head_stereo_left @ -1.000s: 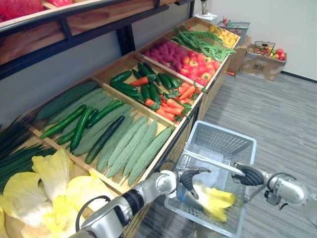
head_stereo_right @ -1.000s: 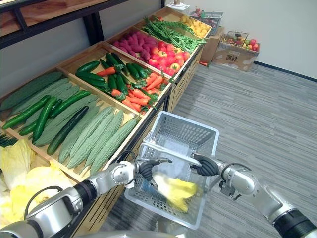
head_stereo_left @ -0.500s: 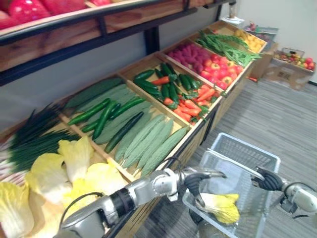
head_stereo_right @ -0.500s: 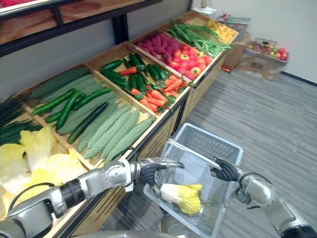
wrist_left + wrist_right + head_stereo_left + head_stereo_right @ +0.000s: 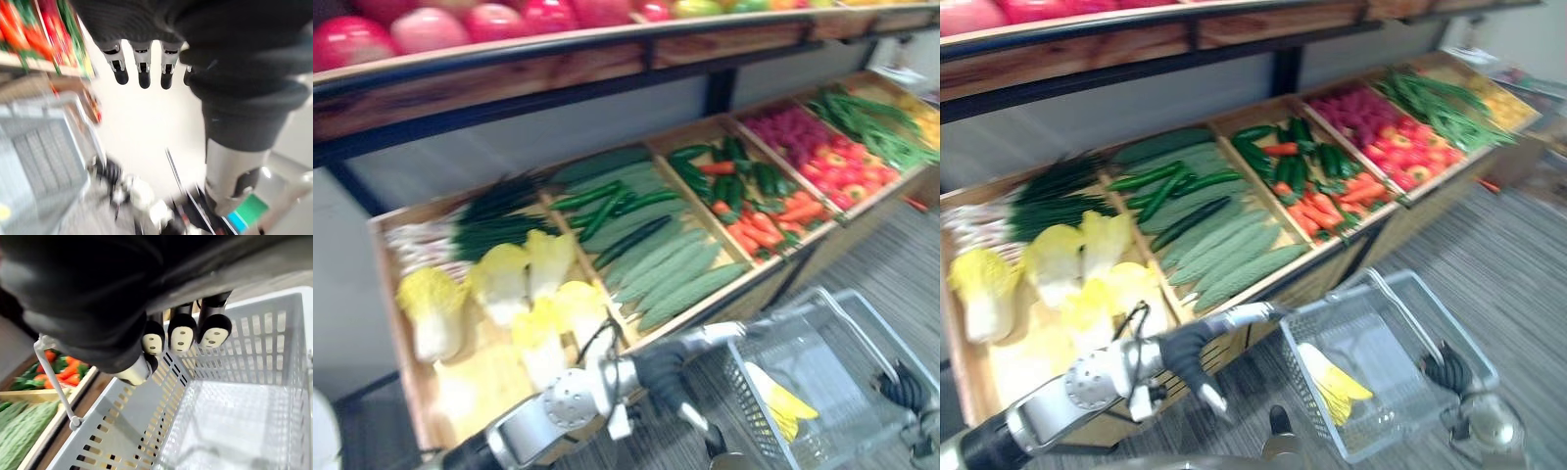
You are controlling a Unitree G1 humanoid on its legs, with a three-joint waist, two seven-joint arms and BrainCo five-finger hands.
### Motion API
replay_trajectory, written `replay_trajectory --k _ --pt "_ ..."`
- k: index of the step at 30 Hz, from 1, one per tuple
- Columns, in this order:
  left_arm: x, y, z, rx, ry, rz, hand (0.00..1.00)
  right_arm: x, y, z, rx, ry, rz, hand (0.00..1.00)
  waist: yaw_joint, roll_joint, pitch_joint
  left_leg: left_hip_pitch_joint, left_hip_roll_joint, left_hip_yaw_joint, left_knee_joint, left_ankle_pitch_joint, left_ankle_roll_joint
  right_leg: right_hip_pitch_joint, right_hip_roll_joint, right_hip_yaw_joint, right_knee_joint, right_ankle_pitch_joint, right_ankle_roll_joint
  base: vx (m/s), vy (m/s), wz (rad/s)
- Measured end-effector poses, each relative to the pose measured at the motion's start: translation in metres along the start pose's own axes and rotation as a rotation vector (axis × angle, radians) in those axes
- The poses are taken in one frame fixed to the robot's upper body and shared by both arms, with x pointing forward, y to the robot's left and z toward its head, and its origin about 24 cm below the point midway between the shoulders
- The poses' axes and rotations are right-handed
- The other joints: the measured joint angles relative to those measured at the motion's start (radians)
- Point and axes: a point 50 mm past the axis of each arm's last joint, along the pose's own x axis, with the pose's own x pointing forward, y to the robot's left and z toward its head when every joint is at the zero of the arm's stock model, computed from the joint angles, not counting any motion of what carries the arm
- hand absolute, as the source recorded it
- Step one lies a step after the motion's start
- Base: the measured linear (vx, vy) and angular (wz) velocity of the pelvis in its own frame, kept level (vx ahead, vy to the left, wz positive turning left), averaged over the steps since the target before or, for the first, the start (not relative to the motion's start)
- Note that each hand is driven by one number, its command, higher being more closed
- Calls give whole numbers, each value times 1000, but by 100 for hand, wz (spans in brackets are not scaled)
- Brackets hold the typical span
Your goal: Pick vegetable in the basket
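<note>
Hanging from the right hand (image 5: 1445, 370), whose fingers curl round its thin wire handle (image 5: 54, 382), the pale grey slotted plastic basket (image 5: 234, 357) already holds the yellow-green leafy cabbage (image 5: 1332, 387) against its left wall. The left hand (image 5: 1185, 357), fingers loosely straight and empty, hangs near that wall. A careless swing could clip the rim, tip the basket and spill the cabbage.

A grocery shop's produce aisle is showing: slanted wooden bins (image 5: 1317, 277) are displaying napa cabbages (image 5: 1058, 259), cucumbers (image 5: 1160, 181), carrots (image 5: 1337, 201) and green beans (image 5: 1440, 103), red fruit (image 5: 440, 27) is lining the upper shelf (image 5: 558, 64), and a grey shopping basket (image 5: 146, 431) is sitting alongside.
</note>
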Motion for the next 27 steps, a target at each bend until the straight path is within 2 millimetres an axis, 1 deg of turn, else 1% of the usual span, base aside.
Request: replay_trajectory --k 1,2,3,4,5,6,7,9,10,11,12,13,14,15,17,20,21,22,23,25,26,27 --pt "-11 14 0 20 20 136 0 -7 12 -28 101 125 -32 100 15 3 -12 -21 -7 -54 -15 15 7 18 -16 -51 -14 -1 -2 -21 -42 124" --pt "-21 28 1 49 30 274 0 -17 26 -54 205 249 -73 100 34 0 -13 -40 -14 -105 -24 30 11 32 -32 -99 -18 -7 -1 -7 -35 125" --pt "-25 34 2 65 31 340 0 -22 33 -64 254 309 -94 100 44 2 -16 -51 -19 -130 -31 39 15 36 -38 -121 -18 -10 -1 -14 -41 130" --pt "-35 48 5 117 28 512 0 -34 55 -88 395 465 -156 100 74 4 -19 -75 -29 -187 -48 61 22 46 -52 -179 -19 -16 -5 -8 -26 89" --pt "-37 50 5 124 26 539 0 -36 58 -91 416 488 -164 100 78 5 -20 -80 -30 -195 -51 65 23 47 -54 -188 -19 -17 -5 -7 -31 108" --pt "-42 57 7 163 28 632 0 -41 68 -99 496 562 -199 100 82 9 -21 -103 -35 -242 -56 79 29 57 -64 -229 -20 -21 -3 -2 -25 72" --pt "-44 59 8 184 28 676 0 -45 73 -103 530 601 -218 100 84 11 -23 -113 -38 -265 -62 88 32 62 -67 -250 -20 -24 -2 3 -31 98" --pt "-58 67 9 242 40 874 0 -60 88 -117 653 729 -283 100 105 15 -25 -135 -41 -331 -87 121 35 77 -70 -318 -20 -35 -4 5 -35 90" --pt "-65 70 9 271 59 952 0 -66 93 -121 691 765 -302 100 106 15 -25 -145 -39 -358 -91 129 35 83 -70 -345 -15 -42 -5 1 -34 91" --pt "-77 73 6 300 101 1065 0 -73 97 -126 723 803 -321 100 108 15 -26 -156 -39 -392 -94 138 36 95 -70 -376 -13 -49 -4 3 -23 71" --pt "-84 74 3 318 135 1133 0 -76 98 -128 742 817 -337 100 109 15 -27 -160 -39 -406 -98 143 36 99 -69 -391 -12 -52 -5 3 -22 67" --pt "-102 77 -5 329 205 1263 0 -80 101 -130 762 838 -354 100 116 15 -29 -169 -38 -430 -105 152 36 103 -68 -413 -10 -57 -6 0 -15 45" --pt "-110 77 -9 331 242 1316 0 -82 103 -131 778 846 -364 100 121 15 -31 -174 -37 -439 -106 155 36 104 -68 -423 -10 -59 -6 12 -21 53" --pt "-134 75 -25 320 376 1454 0 -84 107 -131 796 856 -368 100 131 12 -32 -173 -36 -461 -114 166 37 113 -66 -445 -9 -62 -8 8 -20 38" --pt "-150 70 -37 319 486 1512 0 -83 109 -130 806 855 -371 100 133 9 -36 -175 -37 -474 -123 174 38 116 -66 -459 -9 -64 -9 2 -14 30" --pt "-188 53 -70 270 768 1587 0 -79 117 -124 823 835 -372 100 132 0 -44 -181 -37 -495 -121 179 38 131 -65 -487 -10 -71 -23 -12 -4 24" --pt "-202 43 -81 251 883 1606 0 -77 122 -120 826 823 -360 100 131 -2 -52 -181 -37 -498 -122 179 39 133 -65 -492 -10 -73 -25 -22 -5 13" --pt "-214 33 -90 234 982 1612 0 -76 128 -116 823 814 -340 100 129 -11 -60 -186 -37 -504 -123 176 42 133 -65 -502 -12 -73 -25 -14 -6 12" --pt "-221 28 -95 226 1036 1610 0 -75 131 -114 820 808 -329 100 129 -14 -62 -187 -37 -507 -123 175 41 134 -65 -506 -13 -73 -26 -9 -6 12" --pt "-245 3 -110 162 1224 1601 0 -73 138 -109 812 793 -303 100 127 -21 -77 -185 -38 -507 -128 174 39 137 -65 -509 -17 -76 -29 3 -7 4" --pt "-258 -14 -117 112 1325 1602 0 -73 140 -108 808 788 -294 100 127 -18 -85 -185 -39 -507 -135 174 40 138 -65 -511 -24 -77 -30 0 0 0" --pt "-264 -22 -120 84 1376 1601 0 -73 140 -107 809 787 -293 100 127 -18 -87 -182 -40 -507 -138 175 40 143 -65 -513 -28 -76 -30 22 -10 3"
